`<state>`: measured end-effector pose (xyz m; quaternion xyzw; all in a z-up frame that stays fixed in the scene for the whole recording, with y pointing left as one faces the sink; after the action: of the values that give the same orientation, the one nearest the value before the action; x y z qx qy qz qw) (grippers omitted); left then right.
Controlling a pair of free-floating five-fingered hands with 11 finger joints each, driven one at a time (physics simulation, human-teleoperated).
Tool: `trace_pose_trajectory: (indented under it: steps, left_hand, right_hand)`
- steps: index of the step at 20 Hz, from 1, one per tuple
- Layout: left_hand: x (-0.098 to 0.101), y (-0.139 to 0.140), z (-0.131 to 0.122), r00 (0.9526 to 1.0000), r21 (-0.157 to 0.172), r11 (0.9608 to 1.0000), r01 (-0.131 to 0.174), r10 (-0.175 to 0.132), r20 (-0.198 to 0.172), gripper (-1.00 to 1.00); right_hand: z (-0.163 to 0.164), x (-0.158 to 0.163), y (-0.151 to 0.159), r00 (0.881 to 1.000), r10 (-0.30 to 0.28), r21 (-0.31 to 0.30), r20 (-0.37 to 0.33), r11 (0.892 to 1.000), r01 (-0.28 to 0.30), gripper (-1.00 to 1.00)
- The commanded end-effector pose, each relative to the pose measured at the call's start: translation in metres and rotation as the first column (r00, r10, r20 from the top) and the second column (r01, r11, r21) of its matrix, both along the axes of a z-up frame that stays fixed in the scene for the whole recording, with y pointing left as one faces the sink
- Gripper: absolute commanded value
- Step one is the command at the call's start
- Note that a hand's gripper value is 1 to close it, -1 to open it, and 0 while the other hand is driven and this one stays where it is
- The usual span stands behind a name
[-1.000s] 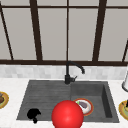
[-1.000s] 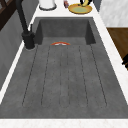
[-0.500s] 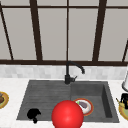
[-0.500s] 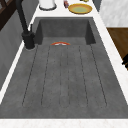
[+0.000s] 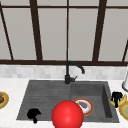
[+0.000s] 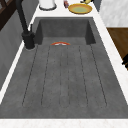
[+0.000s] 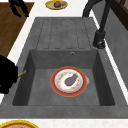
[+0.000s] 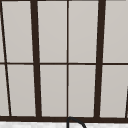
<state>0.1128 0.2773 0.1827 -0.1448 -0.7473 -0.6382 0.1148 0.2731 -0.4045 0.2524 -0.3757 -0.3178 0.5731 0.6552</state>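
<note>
Taking the sink (image 5: 45, 100) as landmark and going from left to right: the left hand (image 5: 33, 114) hangs over its front left corner, on the draining side, fingers curled downward and holding nothing. In the basin lies a red-rimmed plate (image 7: 68, 81) with an aubergine (image 7: 71, 80) on it. Just past the sink's right rim, the right hand (image 5: 116, 97) curls its fingers over a banana (image 5: 121, 101) whose length runs along that rim; this hand is much the nearer to it.

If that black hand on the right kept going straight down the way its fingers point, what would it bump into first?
Probably the sink's right rim or the counter beside it; the banana is already held in the hand. Depth is hard to judge.
</note>
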Motion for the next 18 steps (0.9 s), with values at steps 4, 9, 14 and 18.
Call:
trace_pose_trajectory:
  steps: [4,9,14,18]
  left_hand:
    - [0.0,0.0,0.0,1.0,0.0,1.0,0.0,0.0,0.0,0.0]
    - [0.0,0.0,0.0,1.0,0.0,1.0,0.0,0.0,0.0,0.0]
    - [0.0,0.0,0.0,1.0,0.0,1.0,0.0,0.0,0.0,0.0]
    - [0.0,0.0,0.0,1.0,0.0,1.0,0.0,0.0,0.0,0.0]
  right_hand:
    - [-0.006,0.016,0.054,1.0,-0.013,-0.01,-0.002,1.0,0.013,1.0]
    - [-0.018,0.038,0.087,1.0,-0.025,-0.012,-0.005,1.0,0.025,1.0]
    - [-0.036,0.061,0.119,0.999,-0.033,-0.011,-0.009,0.999,0.033,1.0]
    - [-0.065,0.082,0.137,0.999,-0.047,-0.002,-0.023,0.999,0.047,1.0]
